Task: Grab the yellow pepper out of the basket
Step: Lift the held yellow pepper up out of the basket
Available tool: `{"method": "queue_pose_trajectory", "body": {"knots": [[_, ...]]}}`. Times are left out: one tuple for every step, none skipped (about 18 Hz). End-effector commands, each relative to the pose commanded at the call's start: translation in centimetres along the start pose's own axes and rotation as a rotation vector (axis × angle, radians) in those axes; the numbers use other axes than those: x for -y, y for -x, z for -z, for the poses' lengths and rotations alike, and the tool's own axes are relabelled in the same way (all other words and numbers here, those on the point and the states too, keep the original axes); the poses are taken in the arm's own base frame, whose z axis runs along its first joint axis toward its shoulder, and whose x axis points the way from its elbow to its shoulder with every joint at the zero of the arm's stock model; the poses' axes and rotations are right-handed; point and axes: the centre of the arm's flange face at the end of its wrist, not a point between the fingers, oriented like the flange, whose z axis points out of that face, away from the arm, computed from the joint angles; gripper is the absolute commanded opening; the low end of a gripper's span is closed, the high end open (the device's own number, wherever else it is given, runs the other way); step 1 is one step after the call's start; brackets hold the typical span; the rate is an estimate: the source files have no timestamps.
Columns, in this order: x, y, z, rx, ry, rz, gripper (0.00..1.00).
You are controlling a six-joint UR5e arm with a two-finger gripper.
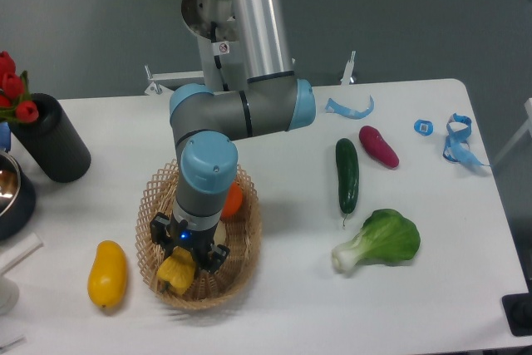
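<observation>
The oval wicker basket sits at the front left of the white table. Inside it lies the yellow pepper, a small blocky yellow-orange shape near the basket's front. My gripper reaches straight down into the basket, its black fingers closed in on the pepper's top from both sides. An orange fruit shows in the basket just behind my wrist. Part of the basket's inside is hidden by the arm.
A smooth yellow mango-like fruit lies left of the basket. A cucumber, a purple eggplant and a bok choy lie to the right. A black cylinder with red tulips stands at the far left.
</observation>
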Motion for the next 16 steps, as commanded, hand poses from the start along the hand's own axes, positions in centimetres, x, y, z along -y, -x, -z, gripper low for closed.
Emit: {"method": "queue_pose_trajectory", "body": {"knots": [[0.2, 0.2, 0.9, 0.012, -0.011, -0.002, 0.36], [0.4, 0.1, 1.9, 0.021, -0.023, -0.003, 0.36], [0.4, 0.7, 3.1, 0.036, -0.038, 0.003, 0.36], [0.3, 1.4, 4.6, 0.054, -0.055, 0.01, 0.36], [0.2, 2.1, 6.3, 0.075, -0.075, 0.017, 0.36], [0.0, 2.6, 7.8, 0.094, -0.089, 0.011, 0.36], [-0.3, 3.4, 9.0, 0.112, -0.101, 0.0, 0.36], [-1.1, 4.6, 10.2, 0.13, -0.108, -0.005, 0.36], [-1.6, 5.3, 11.5, 0.149, -0.118, -0.014, 0.36], [-2.0, 6.2, 13.2, 0.175, -0.132, -0.02, 0.36], [-2.4, 7.2, 15.0, 0.2, -0.149, -0.017, 0.36], [-2.9, 8.3, 16.3, 0.222, -0.159, -0.007, 0.36], [-3.2, 9.2, 17.5, 0.244, -0.168, -0.017, 0.36], [-3.5, 10.3, 18.6, 0.265, -0.174, -0.029, 0.36], [-3.8, 11.3, 19.6, 0.284, -0.178, -0.037, 0.36], [-4.2, 12.3, 20.6, 0.302, -0.184, -0.034, 0.36]]}}
